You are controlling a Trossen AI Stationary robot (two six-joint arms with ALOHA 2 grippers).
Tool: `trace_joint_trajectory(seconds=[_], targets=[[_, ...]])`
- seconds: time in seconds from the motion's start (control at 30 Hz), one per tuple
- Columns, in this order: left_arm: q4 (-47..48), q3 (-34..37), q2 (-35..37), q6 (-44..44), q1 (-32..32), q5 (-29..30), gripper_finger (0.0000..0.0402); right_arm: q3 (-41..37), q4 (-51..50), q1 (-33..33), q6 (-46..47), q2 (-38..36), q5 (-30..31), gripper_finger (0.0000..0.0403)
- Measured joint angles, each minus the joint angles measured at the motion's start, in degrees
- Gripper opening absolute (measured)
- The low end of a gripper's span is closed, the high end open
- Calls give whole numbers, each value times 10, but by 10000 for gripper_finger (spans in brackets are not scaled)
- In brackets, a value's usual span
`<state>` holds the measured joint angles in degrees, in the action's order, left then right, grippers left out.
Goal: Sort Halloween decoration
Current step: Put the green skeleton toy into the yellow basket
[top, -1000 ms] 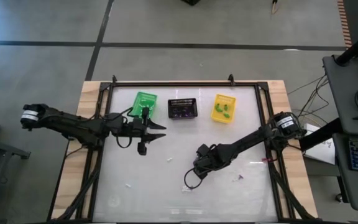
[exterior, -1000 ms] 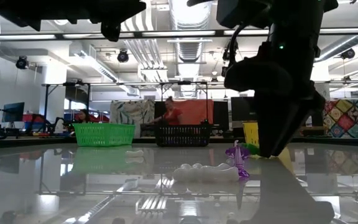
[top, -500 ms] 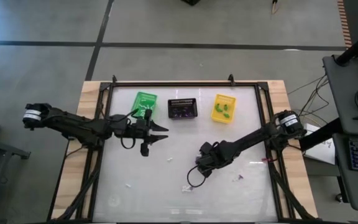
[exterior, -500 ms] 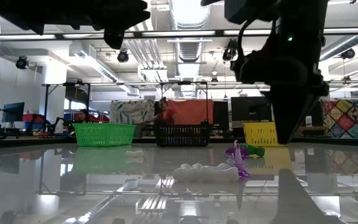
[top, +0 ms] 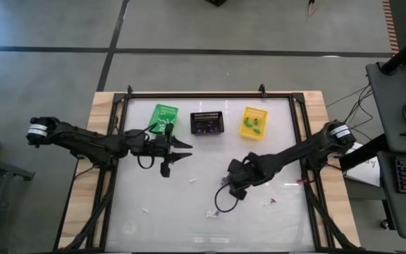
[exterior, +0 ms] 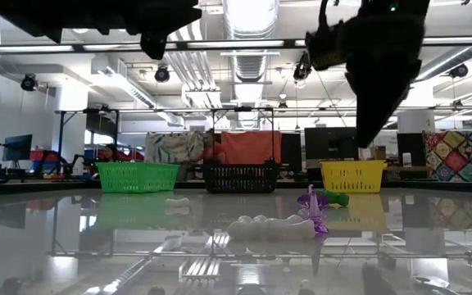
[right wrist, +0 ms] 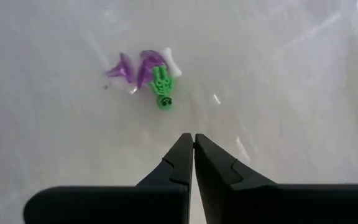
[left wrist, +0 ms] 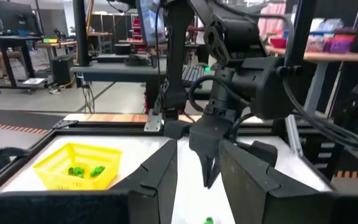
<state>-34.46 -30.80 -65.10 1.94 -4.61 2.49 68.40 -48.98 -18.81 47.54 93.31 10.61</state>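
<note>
Tiny Halloween decorations lie loose on the white tabletop. In the right wrist view a green skeleton point(right wrist: 162, 91), purple pieces point(right wrist: 128, 67) and a white piece point(right wrist: 172, 63) lie together; the high view shows this cluster point(top: 212, 213). My right gripper point(right wrist: 193, 137) hangs shut above and beside them, pointing steeply down, with nothing between its fingers; it also shows in the high view point(top: 232, 187) and the low view point(exterior: 373, 131). My left gripper point(top: 182, 150) stands open and level, left of the table's middle, near the green basket point(top: 164, 116).
Green, black point(top: 207, 123) and yellow point(top: 254, 122) baskets stand in a row along the far edge; the yellow one holds green pieces. Single white pieces point(top: 192, 181) point(top: 146, 209) and a purple one point(top: 268, 202) lie scattered on the near half of the table.
My right gripper has risen from just above the tabletop to well clear of it, and has drifted a little toward the table's right edge while its wrist rolled. The trinkets below it lie where they were.
</note>
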Motion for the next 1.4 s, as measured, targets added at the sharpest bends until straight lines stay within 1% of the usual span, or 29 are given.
trace_joint_trajectory(seconds=[0.1,0.17,0.23,0.3,0.33,0.4,0.53,0.63,0.87,1.0,1.1,1.2,1.4], targets=[[2,-2,-1,7,-3,0,103,2,0,-4,-105,-12,-2,9],[5,-2,-2,6,-3,-2,103,-3,0,-20,-189,-20,-21,9],[10,-2,-2,6,-3,-2,103,-13,-2,-40,-231,-21,-34,11],[20,-2,-2,5,-5,-2,103,-25,1,-55,-241,-21,-26,19],[22,-2,-2,3,-5,-1,103,-30,11,-58,-239,-21,-7,24],[19,-2,-4,2,-5,-2,103,-45,48,-61,-236,-19,31,39],[14,-2,-5,3,-6,-1,103,-76,133,-62,-244,-4,64,77],[12,-2,-5,3,-6,-1,103,-85,161,-55,-245,5,86,101],[5,-2,-5,3,-6,-1,103,-114,231,-31,-250,18,88,133],[5,-2,-5,6,-6,-1,103,-116,237,-24,-253,26,83,139],[6,-2,-5,11,-6,-1,103,-116,241,-20,-260,27,66,136],[6,-2,-5,12,-6,-1,103,-116,243,-15,-257,34,54,128],[-1,-2,-5,11,-6,-1,103,-117,261,-7,-256,59,53,103]])
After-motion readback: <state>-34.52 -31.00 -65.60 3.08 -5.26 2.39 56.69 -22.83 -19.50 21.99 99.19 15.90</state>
